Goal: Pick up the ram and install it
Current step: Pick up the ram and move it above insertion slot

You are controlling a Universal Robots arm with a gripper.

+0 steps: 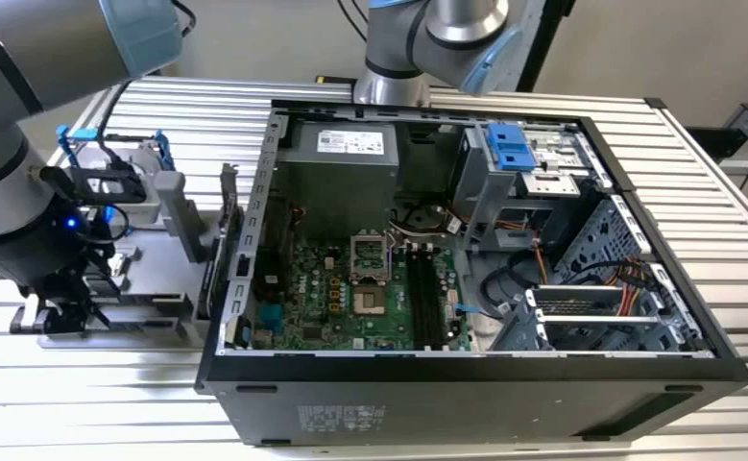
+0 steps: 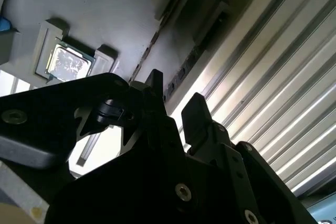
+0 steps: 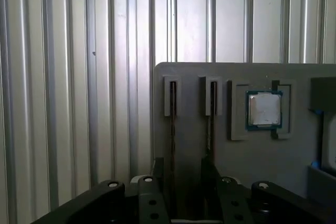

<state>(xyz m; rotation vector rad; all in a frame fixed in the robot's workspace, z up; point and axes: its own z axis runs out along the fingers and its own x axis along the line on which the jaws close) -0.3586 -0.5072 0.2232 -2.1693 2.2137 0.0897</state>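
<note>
Two ram sticks stand on edge in the slots of a grey holder tray (image 3: 199, 72). One ram (image 3: 172, 124) runs into the gap between my fingertips. The other ram (image 3: 211, 121) runs under one finger (image 3: 210, 169). In the second wrist view the same sticks appear as a thin ram (image 2: 157, 32) and a ram (image 2: 186, 64) with its chips showing. My gripper (image 3: 184, 174) (image 2: 176, 98) hangs open just above their near ends, with nothing held. In the exterior view the gripper (image 1: 63, 312) is over the tray (image 1: 156, 279), left of the open computer case (image 1: 476, 370).
A square silver processor chip (image 3: 264, 109) (image 2: 65, 61) sits in a pocket of the tray beside the sticks. A hard drive in a blue-tabbed bracket (image 1: 117, 158) stands at the tray's far end. Black memory slots (image 1: 425, 298) lie on the green motherboard inside the case, on a ribbed metal table (image 1: 105, 413).
</note>
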